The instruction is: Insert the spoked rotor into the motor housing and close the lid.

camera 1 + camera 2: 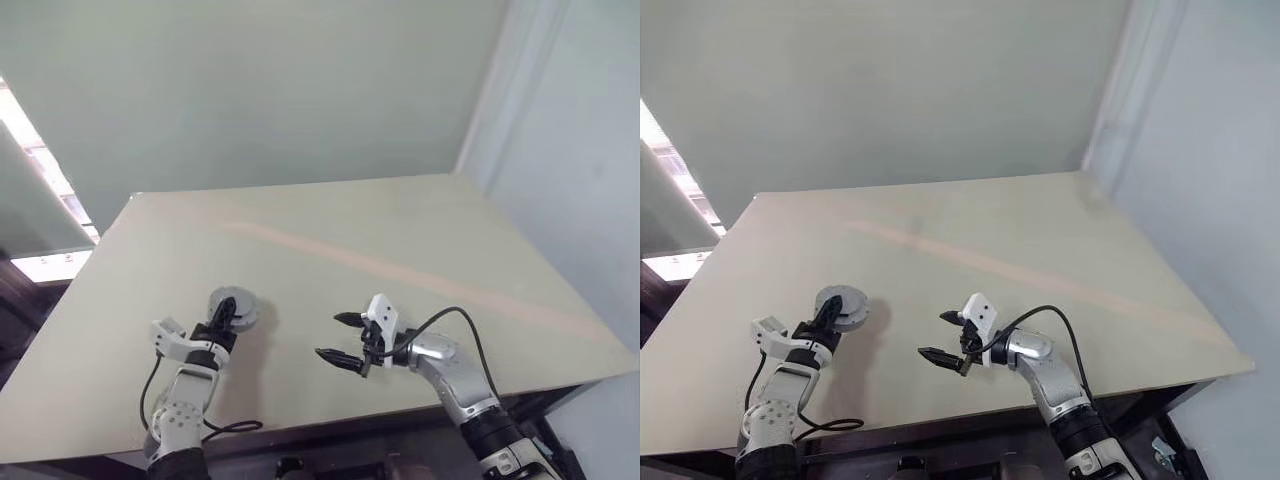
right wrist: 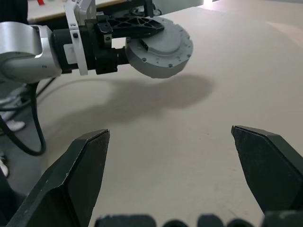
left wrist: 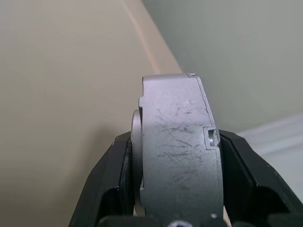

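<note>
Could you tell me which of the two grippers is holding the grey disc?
The left gripper: its black fingers clamp the grey disc; the right gripper is open and empty.

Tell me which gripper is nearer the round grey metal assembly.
Left. The left gripper is clamped on the grey assembly, holding it above the table. The right gripper stands open beside it, across a gap, touching nothing.

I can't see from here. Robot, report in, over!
Left gripper jaws shut on grey motor part, held above the table. Right gripper jaws wide open, holding nothing. Nothing between them.
</note>
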`<state>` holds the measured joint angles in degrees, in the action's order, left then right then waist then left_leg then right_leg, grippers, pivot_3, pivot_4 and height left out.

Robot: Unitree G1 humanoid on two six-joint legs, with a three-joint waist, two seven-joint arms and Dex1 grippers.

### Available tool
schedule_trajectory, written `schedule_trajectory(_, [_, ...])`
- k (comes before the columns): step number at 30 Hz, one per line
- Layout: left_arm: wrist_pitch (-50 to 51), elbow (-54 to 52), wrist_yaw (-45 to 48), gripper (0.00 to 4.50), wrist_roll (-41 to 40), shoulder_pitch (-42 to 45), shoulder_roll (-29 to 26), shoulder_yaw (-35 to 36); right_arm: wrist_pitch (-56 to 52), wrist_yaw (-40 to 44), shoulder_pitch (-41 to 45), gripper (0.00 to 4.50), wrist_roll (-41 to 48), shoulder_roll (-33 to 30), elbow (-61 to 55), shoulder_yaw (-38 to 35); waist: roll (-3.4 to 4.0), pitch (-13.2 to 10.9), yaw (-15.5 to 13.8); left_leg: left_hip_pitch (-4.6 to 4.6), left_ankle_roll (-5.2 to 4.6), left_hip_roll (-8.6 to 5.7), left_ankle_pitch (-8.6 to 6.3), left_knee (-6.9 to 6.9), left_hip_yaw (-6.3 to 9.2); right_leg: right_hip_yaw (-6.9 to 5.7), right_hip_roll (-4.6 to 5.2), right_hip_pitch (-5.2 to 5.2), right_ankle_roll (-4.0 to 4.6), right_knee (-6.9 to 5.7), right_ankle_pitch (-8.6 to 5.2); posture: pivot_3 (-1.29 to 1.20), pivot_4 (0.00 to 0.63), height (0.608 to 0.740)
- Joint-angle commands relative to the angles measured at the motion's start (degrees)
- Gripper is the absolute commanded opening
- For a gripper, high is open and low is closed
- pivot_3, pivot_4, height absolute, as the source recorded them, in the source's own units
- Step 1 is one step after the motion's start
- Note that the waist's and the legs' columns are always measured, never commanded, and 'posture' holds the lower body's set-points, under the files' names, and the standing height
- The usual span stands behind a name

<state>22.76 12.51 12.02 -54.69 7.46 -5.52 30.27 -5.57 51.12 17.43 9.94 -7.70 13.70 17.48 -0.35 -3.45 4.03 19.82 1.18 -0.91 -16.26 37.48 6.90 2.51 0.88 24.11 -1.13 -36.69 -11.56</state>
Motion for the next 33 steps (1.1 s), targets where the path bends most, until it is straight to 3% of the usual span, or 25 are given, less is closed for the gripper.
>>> schedule_trajectory(1, [-3.9,1.2,1.2,2.02,2.6,3.1,-1.5,0.8,1.6,-0.3,0.0,4.50,-0.1,0.3,-2.7,0.4,-0.01,0.0,0.0,0.00,0.00,0.00,0.00,0.00,0.01,0.00,0.00,0.00,0.00,-0.01,0.00,0.00,0.000,0.740])
schedule_trajectory(20, [-9.1,6.6,4.6,2.02,15.5,4.9,-4.4,-3.1,1.3,-1.8,-1.6,4.50,-0.8,-0.4,-3.7,1.3,-0.14,0.0,-0.2,-0.04,-0.01,-0.01,-0.01,0.28,0.03,-0.04,0.01,-0.16,0.00,-0.07,0.02,0.00,0.000,0.740])
schedule_trajectory(27, [-11.2,8.0,1.6,4.39,20.1,4.5,-5.7,-2.7,1.4,-2.2,-1.5,4.50,-1.2,-0.5,-3.1,1.5,-0.13,0.0,-0.2,-0.31,-0.02,0.00,-0.01,0.29,0.06,-0.07,0.01,-0.45,0.00,-0.07,0.01,0.00,0.000,0.740])
schedule_trajectory(30, [-12.6,8.6,-0.3,4.45,23.1,4.1,-6.7,-2.9,1.4,-2.3,-1.4,4.50,-1.3,-0.5,-2.8,1.5,-0.14,0.0,-0.2,-0.32,-0.02,0.00,-0.01,0.32,0.07,-0.08,0.01,-0.48,0.00,-0.07,0.02,0.00,0.000,0.740])
schedule_trajectory(33, [-16.7,11.3,-6.6,4.45,32.9,3.2,-10.2,-5.1,1.6,-2.3,-1.2,4.50,-1.4,-0.4,-2.1,1.5,-0.13,0.0,-0.2,-0.33,-0.02,0.00,-0.01,0.31,0.10,-0.09,0.01,-0.48,0.00,-0.07,0.02,0.00,0.000,0.740])
